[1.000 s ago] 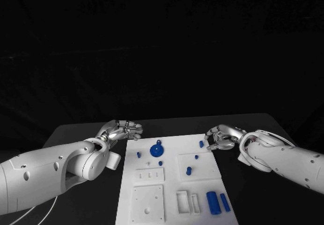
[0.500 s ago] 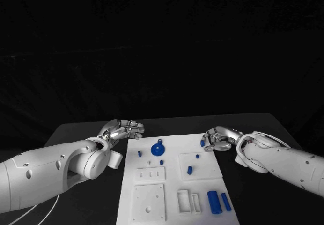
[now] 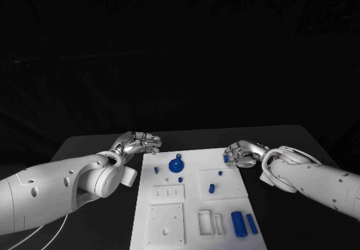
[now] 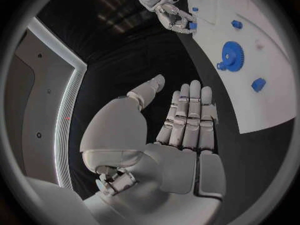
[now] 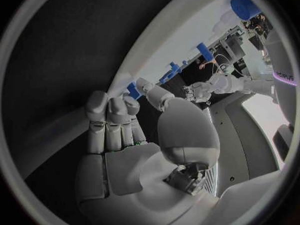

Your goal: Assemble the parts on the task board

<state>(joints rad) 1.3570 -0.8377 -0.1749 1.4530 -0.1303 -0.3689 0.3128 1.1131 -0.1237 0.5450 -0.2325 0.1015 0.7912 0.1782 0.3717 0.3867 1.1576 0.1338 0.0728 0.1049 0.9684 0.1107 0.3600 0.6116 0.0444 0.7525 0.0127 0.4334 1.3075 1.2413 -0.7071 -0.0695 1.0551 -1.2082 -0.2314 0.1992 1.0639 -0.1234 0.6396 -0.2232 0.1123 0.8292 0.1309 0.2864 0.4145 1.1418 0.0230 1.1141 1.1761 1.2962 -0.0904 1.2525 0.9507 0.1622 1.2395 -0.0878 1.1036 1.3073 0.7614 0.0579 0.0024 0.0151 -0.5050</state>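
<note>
The right silver hand (image 3: pixel 241 154) covers the far right corner of the white plastic task board (image 3: pixel 166 221), its fingers curled round a small blue peg (image 5: pixel 133 90) there; whether it truly grips the peg cannot be told. Since a second ago this hand has edged left onto that corner. The left silver hand (image 3: pixel 139 142) hovers empty off the board's far left corner, fingers straight and together, thumb apart. A blue gear (image 3: pixel 176 166) lies near it.

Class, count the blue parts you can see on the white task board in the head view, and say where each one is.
8: gear; peg to its left; peg below it; peg by right hand; two mid-board; two cylinders near edge. The hand may hide more.
</note>
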